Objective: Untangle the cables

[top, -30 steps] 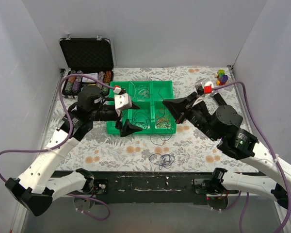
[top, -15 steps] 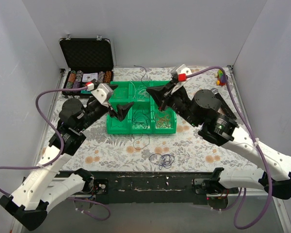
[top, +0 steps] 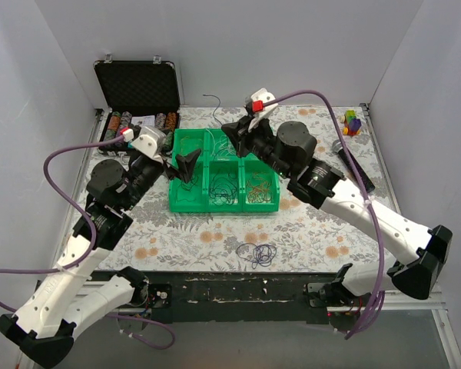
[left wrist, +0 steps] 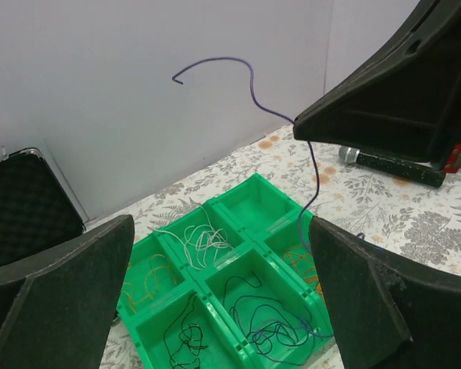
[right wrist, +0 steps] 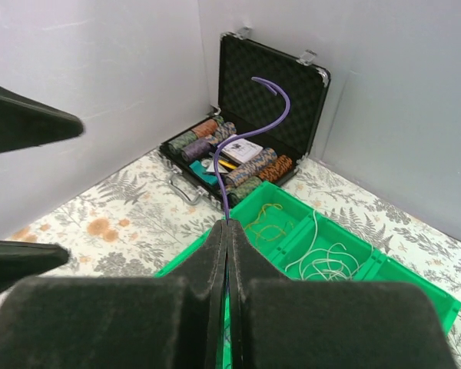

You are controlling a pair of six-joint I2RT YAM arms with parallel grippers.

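Observation:
My right gripper point(top: 233, 137) is shut on a thin purple cable point(top: 213, 101) above the back of the green compartment tray point(top: 186, 204). The cable's free end curls up above the jaws point(right wrist: 250, 123); its lower part hangs down into a front tray compartment point(left wrist: 307, 223). My left gripper point(top: 183, 163) is open and empty, over the tray's left side. Its wrist view looks between its fingers point(left wrist: 61, 300) at the tray. The compartments hold white point(left wrist: 200, 240), orange point(left wrist: 142, 280), black point(left wrist: 180, 338) and dark blue point(left wrist: 273, 327) cables. A small dark tangle point(top: 257, 252) lies on the table in front of the tray.
An open black case of poker chips point(top: 137, 96) stands at the back left, close behind the tray. Coloured blocks point(top: 352, 121) and a black microphone point(top: 355, 165) lie at the right. Grey walls enclose the table on three sides.
My right gripper has moved left and back over the tray, drawing the purple cable with it. My left gripper has moved from the tray's front edge back and left.

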